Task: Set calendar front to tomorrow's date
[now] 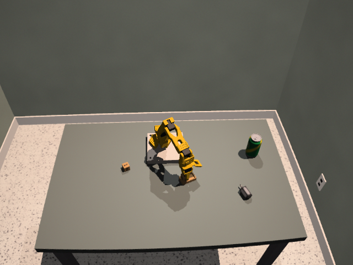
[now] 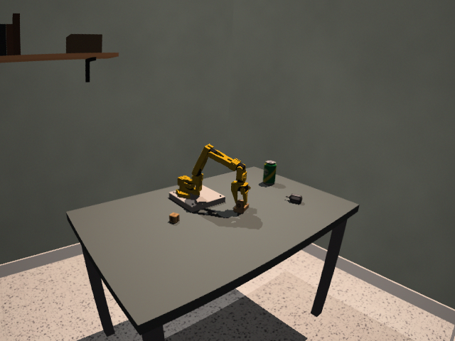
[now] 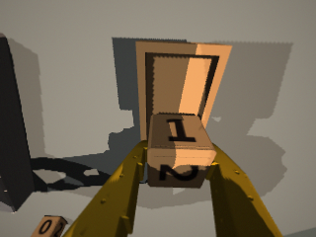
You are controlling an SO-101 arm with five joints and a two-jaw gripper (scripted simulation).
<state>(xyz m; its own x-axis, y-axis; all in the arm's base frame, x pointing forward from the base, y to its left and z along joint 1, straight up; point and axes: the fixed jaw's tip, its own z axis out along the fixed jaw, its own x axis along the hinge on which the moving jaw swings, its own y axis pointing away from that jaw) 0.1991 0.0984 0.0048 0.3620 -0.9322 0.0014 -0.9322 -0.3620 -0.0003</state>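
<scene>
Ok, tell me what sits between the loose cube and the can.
In the top view, the arm's base plate and the arm itself lie between cube and can.

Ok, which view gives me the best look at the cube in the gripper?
Wrist. The cube sits between the gripper fingers, digits 1 and 2 legible, the tray beyond. Top hides it under the arm; exterior shows only a small brown block.
</scene>
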